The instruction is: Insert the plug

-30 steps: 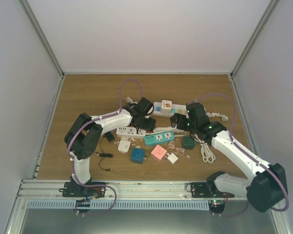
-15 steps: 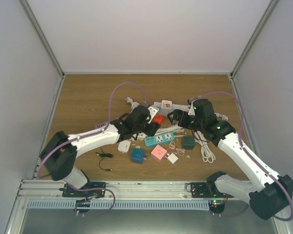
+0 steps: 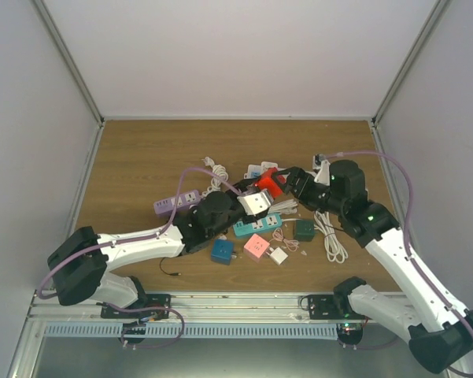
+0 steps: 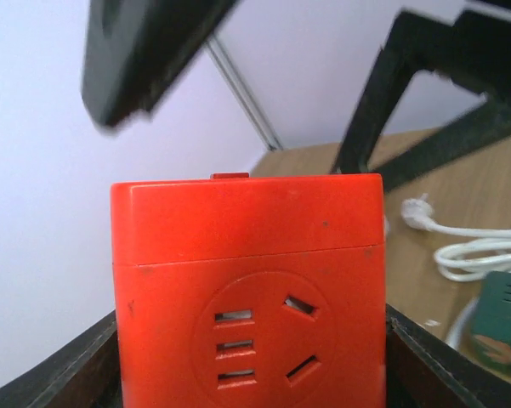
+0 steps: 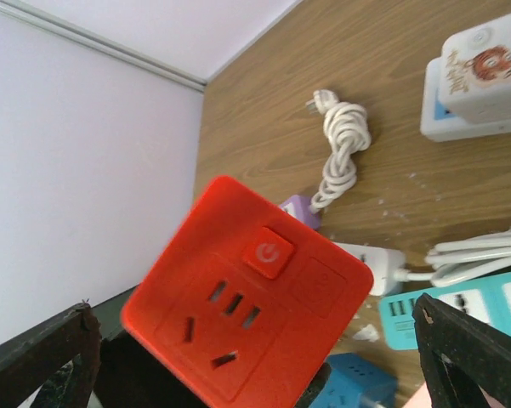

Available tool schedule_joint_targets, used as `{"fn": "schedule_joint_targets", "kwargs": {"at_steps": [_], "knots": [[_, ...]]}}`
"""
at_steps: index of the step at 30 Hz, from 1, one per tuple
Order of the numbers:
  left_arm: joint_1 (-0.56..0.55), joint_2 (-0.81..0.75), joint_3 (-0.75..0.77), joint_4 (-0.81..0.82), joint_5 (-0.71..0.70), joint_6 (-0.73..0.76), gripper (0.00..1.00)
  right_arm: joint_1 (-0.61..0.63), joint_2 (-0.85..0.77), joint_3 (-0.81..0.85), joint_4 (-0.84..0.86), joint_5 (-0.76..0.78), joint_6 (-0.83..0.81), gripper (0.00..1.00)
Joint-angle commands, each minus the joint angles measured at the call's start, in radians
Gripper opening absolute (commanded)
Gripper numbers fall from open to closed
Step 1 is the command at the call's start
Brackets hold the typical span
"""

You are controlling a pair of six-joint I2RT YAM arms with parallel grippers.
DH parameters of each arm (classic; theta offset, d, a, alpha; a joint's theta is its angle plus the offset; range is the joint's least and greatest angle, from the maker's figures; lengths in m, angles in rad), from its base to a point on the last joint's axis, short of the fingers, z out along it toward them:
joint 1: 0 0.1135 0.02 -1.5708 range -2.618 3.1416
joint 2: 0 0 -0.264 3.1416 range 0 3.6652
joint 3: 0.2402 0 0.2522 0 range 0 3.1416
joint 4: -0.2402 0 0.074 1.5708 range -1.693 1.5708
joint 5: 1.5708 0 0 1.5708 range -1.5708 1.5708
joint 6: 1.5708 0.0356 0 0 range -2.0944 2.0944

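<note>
Red plastic cube-shaped socket adapter (image 3: 269,182): held clear of the brown wooden table (image 3: 142,157), just right of centre in the top view. It fills the lower middle of the left wrist view.
Risk: the cube may twist or slip out and drop among the strips below.
Cause: a likely one is the right gripper (image 5: 253,336) closing off-centre against the left gripper (image 4: 251,340). The two are close together.
Facing: one socket face is square to the left wrist camera. The power-button face is towards the right wrist camera, set diagonally in that frame. Prongs are not visible.
Long axis: none evident, since the body is near-cubic.
Left gripper: pinches the cube by opposite sides.
Right gripper: fingers spread wide, flanking the cube and apart from it.
Below: a teal plastic power strip (image 3: 257,224) lies at the lower centre of the top view.
</note>
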Motion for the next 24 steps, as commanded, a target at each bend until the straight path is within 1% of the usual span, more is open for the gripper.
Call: {"fn": "schedule_joint_targets", "kwargs": {"at_steps": [1, 6, 10, 13, 15, 17, 20, 24], "knots": [[-0.011, -0.006, -0.01, 0.264, -0.056, 0.261, 0.41, -0.007, -0.034, -0.067, 0.153, -0.079, 0.126, 1.0], [-0.01, 0.0, -0.069, 0.391, -0.064, 0.347, 0.41, -0.008, 0.01, -0.084, 0.173, -0.108, 0.248, 1.0], [-0.012, 0.026, -0.099, 0.47, -0.086, 0.426, 0.41, -0.006, 0.024, -0.144, 0.288, -0.16, 0.377, 0.96], [-0.011, 0.056, -0.105, 0.514, -0.099, 0.479, 0.4, -0.007, 0.047, -0.146, 0.332, -0.193, 0.401, 0.95], [-0.011, 0.081, -0.118, 0.573, -0.114, 0.51, 0.4, -0.006, 0.059, -0.145, 0.331, -0.199, 0.413, 0.94], [-0.009, 0.108, -0.124, 0.607, -0.127, 0.535, 0.4, -0.006, 0.067, -0.148, 0.329, -0.19, 0.417, 0.9], [-0.005, 0.134, -0.121, 0.622, -0.144, 0.53, 0.4, -0.005, 0.085, -0.134, 0.29, -0.17, 0.405, 0.76], [-0.003, 0.146, -0.121, 0.626, -0.135, 0.52, 0.41, -0.005, 0.112, -0.121, 0.268, -0.158, 0.379, 0.7]]}}
